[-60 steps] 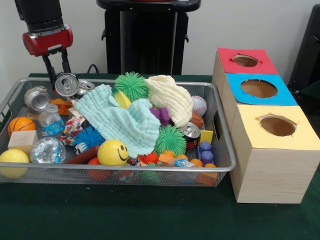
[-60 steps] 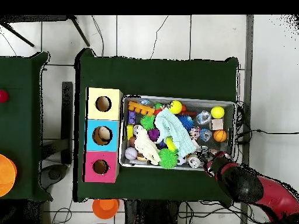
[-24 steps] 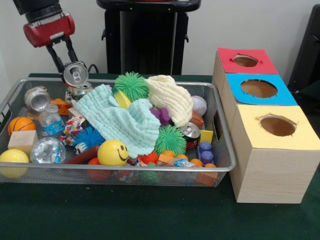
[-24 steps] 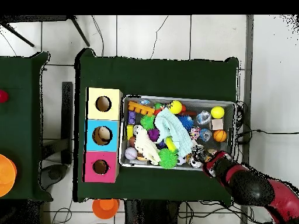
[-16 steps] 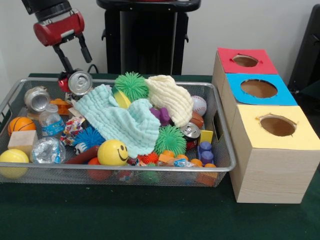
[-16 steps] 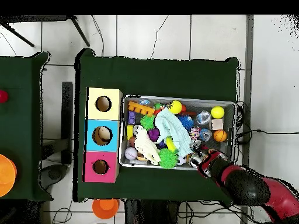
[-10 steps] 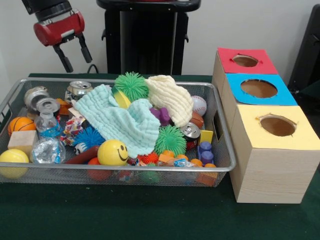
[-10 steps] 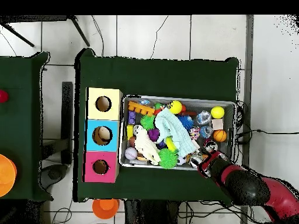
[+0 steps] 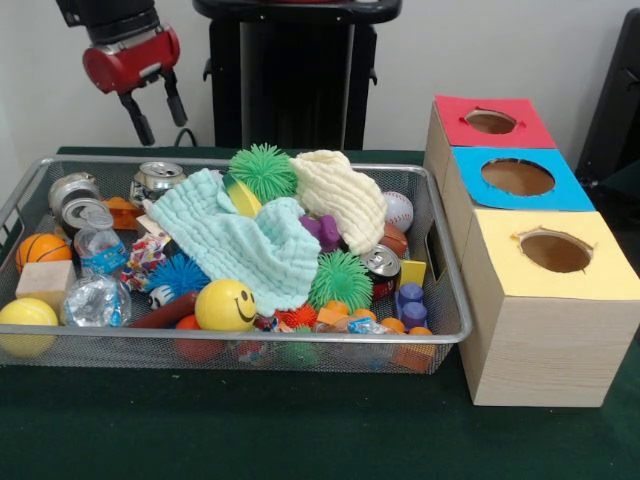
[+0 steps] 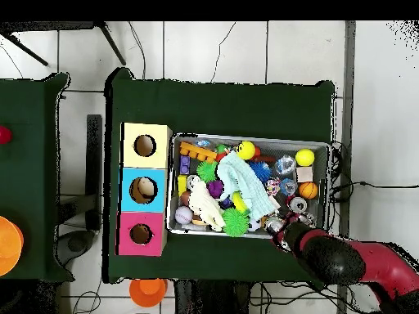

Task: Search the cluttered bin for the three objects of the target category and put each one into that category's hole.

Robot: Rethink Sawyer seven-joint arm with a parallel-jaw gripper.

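The gripper (image 9: 158, 108) hangs empty above the bin's (image 9: 240, 337) far corner, its two black fingers (image 9: 137, 122) spread apart and clear of everything below. In the overhead view the red arm (image 10: 360, 266) reaches in over the bin's edge nearest the robot.

Four cans lie in the bin. One can (image 9: 158, 178) sits at the bin's far wall, just below the gripper, beside the teal cloth (image 9: 235, 245). A second can (image 9: 76, 187) and a third (image 9: 86, 214) lie close together at the bin's end farthest from the boxes, next to a water bottle (image 9: 102, 250). A fourth can (image 9: 381, 262) shows near the bin's other end, beside a green spiky ball (image 9: 340, 277).

The teal cloth covers the bin's middle, with a cream cloth (image 9: 340, 195) behind it and another green spiky ball (image 9: 263, 170) at the far wall. A smiley ball (image 9: 225, 305) rests at the bin's near wall.

Beside the bin on the green counter (image 9: 300, 430) stand three boxes in a row, each with a round hole on top: yellow (image 9: 550, 250), blue (image 9: 520, 178), red (image 9: 492, 122).
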